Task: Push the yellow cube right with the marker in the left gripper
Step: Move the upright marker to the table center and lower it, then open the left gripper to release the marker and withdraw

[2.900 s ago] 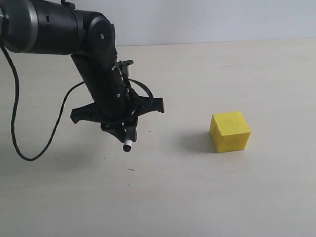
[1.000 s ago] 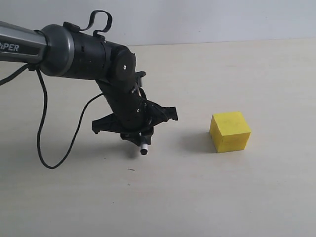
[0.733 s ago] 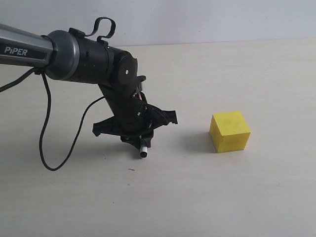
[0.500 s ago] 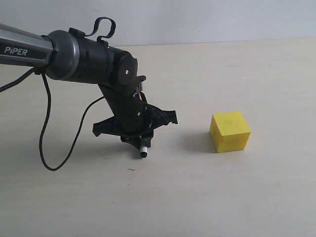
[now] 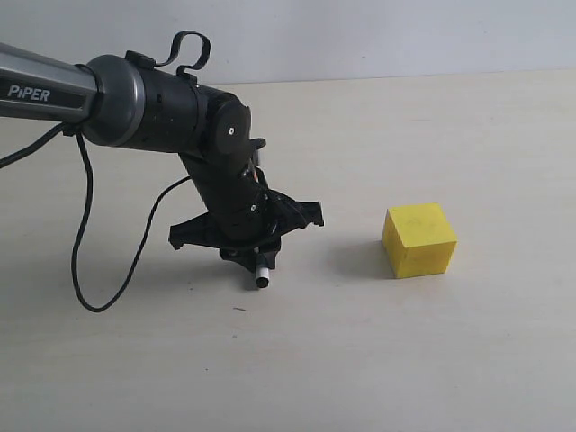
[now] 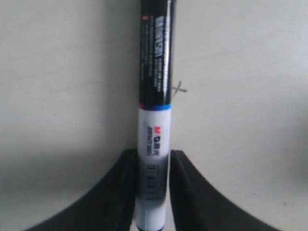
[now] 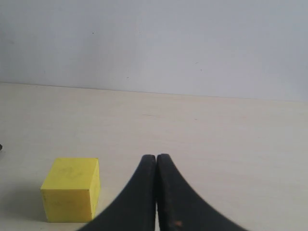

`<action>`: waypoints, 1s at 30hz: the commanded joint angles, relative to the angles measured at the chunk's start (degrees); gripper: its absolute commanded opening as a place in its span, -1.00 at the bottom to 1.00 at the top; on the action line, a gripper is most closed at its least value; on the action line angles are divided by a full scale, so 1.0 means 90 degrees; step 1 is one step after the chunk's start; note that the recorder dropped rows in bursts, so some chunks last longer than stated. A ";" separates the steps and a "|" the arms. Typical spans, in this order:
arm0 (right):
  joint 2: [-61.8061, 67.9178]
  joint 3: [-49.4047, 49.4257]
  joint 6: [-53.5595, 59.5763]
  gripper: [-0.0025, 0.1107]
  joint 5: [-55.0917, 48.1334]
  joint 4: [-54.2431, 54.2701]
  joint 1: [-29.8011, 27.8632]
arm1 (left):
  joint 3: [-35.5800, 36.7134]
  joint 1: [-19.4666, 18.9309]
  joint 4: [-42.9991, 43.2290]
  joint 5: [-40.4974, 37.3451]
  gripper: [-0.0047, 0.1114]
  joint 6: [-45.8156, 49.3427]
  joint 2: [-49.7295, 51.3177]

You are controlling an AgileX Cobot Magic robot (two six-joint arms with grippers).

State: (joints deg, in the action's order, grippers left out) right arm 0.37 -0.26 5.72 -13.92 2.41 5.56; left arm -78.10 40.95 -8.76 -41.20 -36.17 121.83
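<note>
The left arm slopes down to the worktop (image 5: 360,360), left pincer (image 5: 255,256) pinching the marker (image 5: 262,274), held level. The yellow cube (image 5: 419,239), matte and sharp-edged, sits well apart on the marker's right. The right pincer (image 7: 156,161) is pressed together.

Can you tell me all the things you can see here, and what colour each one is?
yellow cube: one, bright yellow, on the table, right of the marker, not touching it
marker: one, white and black, held level with the table
table: one, pale beige, under everything
wall: one, light grey, behind the table
pen scribble: one, dark, tiny, on the table near the marker
cable: one, black, looping down from the left arm
left arm: one, black and grey, left side
left end effector: one, black, closed on the marker
right end effector: one, black, fingers shut, empty
</note>
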 commanded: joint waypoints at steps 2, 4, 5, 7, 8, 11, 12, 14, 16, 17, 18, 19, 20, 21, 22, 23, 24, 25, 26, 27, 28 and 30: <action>-0.0041 0.0029 0.0008 -0.96 0.0050 0.0020 -0.0026 | -0.0006 0.0019 -0.0050 -0.0044 -0.24 -0.0037 -0.0004; -0.0041 0.0029 0.0008 -0.96 0.0050 0.0020 -0.0026 | -0.0006 0.0019 -0.0050 -0.0044 -0.20 -0.0037 -0.0004; -0.0041 0.0029 0.0008 -0.96 0.0050 0.0020 -0.0026 | -0.0006 0.0019 -0.0050 -0.0044 -0.19 -0.0037 -0.0004; -0.0041 0.0029 0.0008 -0.96 0.0050 0.0020 -0.0026 | -0.0006 0.0019 -0.0050 -0.0044 -0.19 -0.0037 -0.0018; -0.0041 0.0029 0.0008 -0.96 0.0050 0.0020 -0.0026 | -0.0006 0.0019 -0.0050 -0.0044 -0.19 -0.0037 -0.0052; -0.0041 0.0029 0.0008 -0.96 0.0050 0.0020 -0.0026 | -0.0006 0.0019 -0.0038 -0.0044 -0.19 -0.0009 -0.0168; -0.0041 0.0029 0.0008 -0.96 0.0050 0.0020 -0.0026 | -0.0006 0.0019 -0.0038 -0.0044 -0.19 0.0018 -0.0216; -0.0041 0.0029 0.0008 -0.96 0.0050 0.0020 -0.0026 | -0.0006 0.0019 0.0008 -0.0044 -0.19 0.0103 -0.0367; -0.0041 0.0029 0.0008 -0.96 0.0050 0.0020 -0.0026 | -0.0006 0.0019 0.0034 -0.0069 -0.19 0.0179 -0.0540; -0.0041 0.0029 0.0008 -0.96 0.0050 0.0020 -0.0026 | -0.0006 0.0019 0.0069 -0.0109 -0.19 0.0195 -0.0637; -0.0041 0.0029 0.0008 -0.96 0.0050 0.0020 -0.0026 | -0.0006 0.0019 0.0117 -0.0156 -0.19 0.0234 -0.0735; -0.0041 0.0029 0.0008 -0.96 0.0050 0.0020 -0.0026 | -0.0006 0.0019 0.0117 -0.0208 -0.19 0.0318 -0.0811; -0.0041 0.0029 0.0008 -0.96 0.0050 0.0020 -0.0026 | -0.0006 0.0019 0.0117 -0.0249 -0.19 0.0455 -0.0908; -0.0041 0.0029 0.0008 -0.96 0.0050 0.0020 -0.0026 | -0.0006 0.0019 0.0117 -0.0264 -0.20 0.0683 -0.1012; -0.0041 0.0029 0.0008 -0.96 0.0050 0.0020 -0.0026 | -0.0006 0.0019 0.0117 -0.0278 -0.21 0.0948 -0.1093; -0.0041 0.0029 0.0008 -0.96 0.0050 0.0020 -0.0026 | -0.0006 0.0019 0.0117 -0.0293 -0.24 0.1374 -0.1196; -0.0041 0.0029 0.0008 -0.96 0.0050 0.0020 -0.0026 | -0.0006 0.0019 0.0117 -0.0370 -0.30 0.1670 -0.1287; -0.0041 0.0029 0.0008 -0.96 0.0050 0.0020 -0.0026 | -0.0006 0.0035 0.0117 -0.0439 -0.37 0.1820 -0.1381; -0.0041 0.0029 0.0008 -0.96 0.0050 0.0020 -0.0026 | -0.0006 0.0035 0.0117 -0.0595 -0.63 0.1925 -0.1554; -0.0041 0.0029 0.0008 -0.96 0.0050 0.0020 -0.0026 | 0.0010 0.0035 0.0117 -0.0626 -0.76 0.1925 -0.1630; -0.0041 0.0029 0.0008 -0.96 0.0050 0.0020 -0.0026 | 0.0052 0.0035 0.0102 -0.0643 -0.92 0.1944 -0.1738; -0.0041 0.0029 0.0008 -0.96 0.0050 0.0020 -0.0026 | 0.0134 0.0082 0.0069 -0.0521 -0.92 0.2034 -0.1899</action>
State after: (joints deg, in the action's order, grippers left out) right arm 0.37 -0.26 5.72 -13.92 2.41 5.56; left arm -77.86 41.06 -7.86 -46.20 -19.43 107.06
